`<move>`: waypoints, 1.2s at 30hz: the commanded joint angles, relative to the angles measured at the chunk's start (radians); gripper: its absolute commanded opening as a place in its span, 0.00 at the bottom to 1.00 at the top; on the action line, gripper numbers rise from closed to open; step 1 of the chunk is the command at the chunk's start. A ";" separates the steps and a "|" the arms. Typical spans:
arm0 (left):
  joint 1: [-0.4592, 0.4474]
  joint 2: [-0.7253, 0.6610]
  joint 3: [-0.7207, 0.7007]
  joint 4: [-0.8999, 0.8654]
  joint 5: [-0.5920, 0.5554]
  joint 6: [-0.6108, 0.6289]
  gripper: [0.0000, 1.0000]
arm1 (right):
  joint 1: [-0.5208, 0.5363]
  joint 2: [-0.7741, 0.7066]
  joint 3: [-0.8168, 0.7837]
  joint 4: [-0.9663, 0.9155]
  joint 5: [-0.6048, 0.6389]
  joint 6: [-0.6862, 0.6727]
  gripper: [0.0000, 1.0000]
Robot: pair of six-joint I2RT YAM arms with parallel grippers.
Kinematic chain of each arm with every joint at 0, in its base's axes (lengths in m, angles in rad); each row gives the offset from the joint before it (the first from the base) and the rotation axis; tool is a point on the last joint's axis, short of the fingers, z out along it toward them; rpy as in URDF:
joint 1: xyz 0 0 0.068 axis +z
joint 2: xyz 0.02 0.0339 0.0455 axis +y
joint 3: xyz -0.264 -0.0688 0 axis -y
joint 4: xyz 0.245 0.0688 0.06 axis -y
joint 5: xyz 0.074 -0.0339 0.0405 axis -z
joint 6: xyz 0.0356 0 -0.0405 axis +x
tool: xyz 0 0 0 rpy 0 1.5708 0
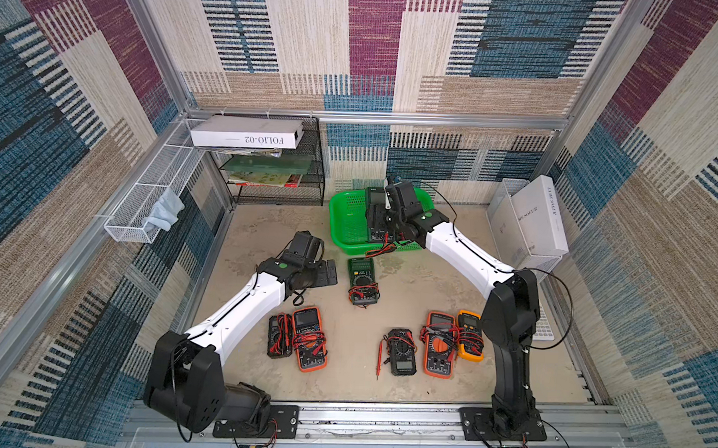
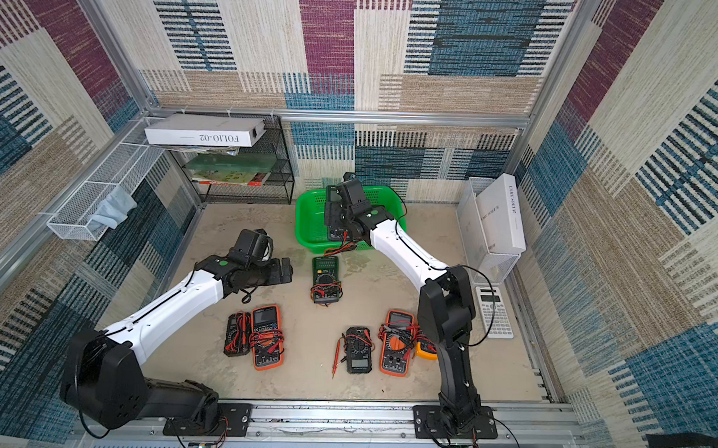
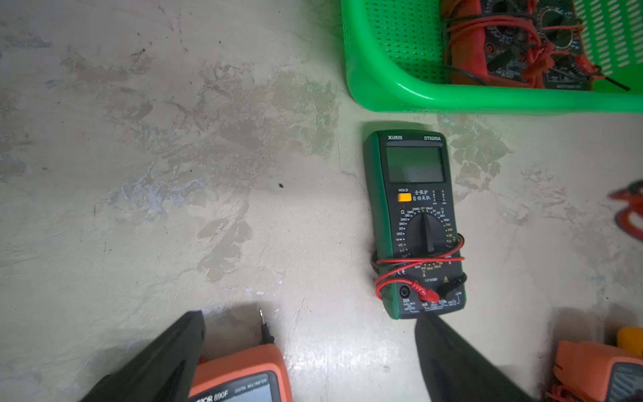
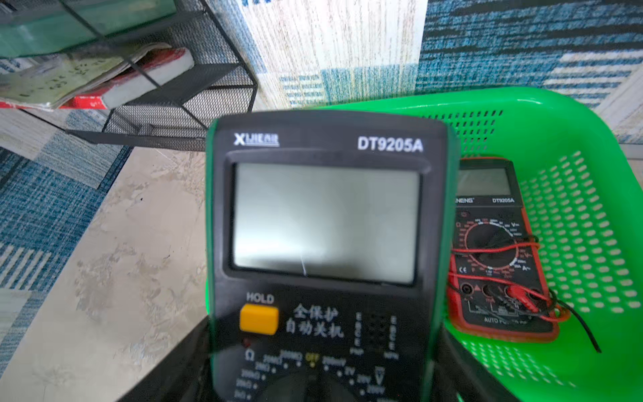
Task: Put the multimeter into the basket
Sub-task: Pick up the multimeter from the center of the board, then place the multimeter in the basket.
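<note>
1. In both top views the right claw (image 1: 380, 219) is clenched on the sides of a green-cased multimeter (image 1: 376, 197). It holds the multimeter tilted in the air, with the basket (image 1: 346, 226) directly below the claw. I judge the step to be the placing: the multimeter has reached the basket but is not yet set down. Red and black leads (image 1: 383, 246) trail under the claw across the basket's near rim. The left claw (image 2: 285, 270) is released and empty, low over the tabletop (image 2: 388, 276).
2. In the left wrist view the left claw's fingers (image 3: 167, 358) are spread with nothing between them. A spare green meter (image 3: 417, 222) lies just ahead of one fingertip, and the basket is beyond it.
3. In the right wrist view the multimeter's blank screen faces the camera. A red meter (image 4: 494, 250) lies flat in the basket, beside the claw's load. The next move probably calls for lowering onto the basket's floor next to the red meter, then letting go. The leads could snag the rim.
4. The tabletop is beige, mottled and stained, and looks hard and flat. The walls are woven patchwork in blue, plum and beige. A black mesh rack (image 1: 276, 175) of books stands beyond the left claw.
</note>
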 commanded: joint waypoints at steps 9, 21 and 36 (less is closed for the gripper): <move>0.002 -0.056 -0.090 0.067 -0.019 -0.133 0.99 | -0.018 0.256 0.349 0.002 0.005 0.018 0.75; 0.002 -0.046 -0.099 0.080 0.018 -0.152 0.99 | -0.018 0.449 0.472 0.099 -0.061 0.052 0.75; 0.003 -0.033 -0.085 0.085 0.031 -0.152 0.99 | -0.002 0.582 0.528 -0.004 -0.047 0.045 0.79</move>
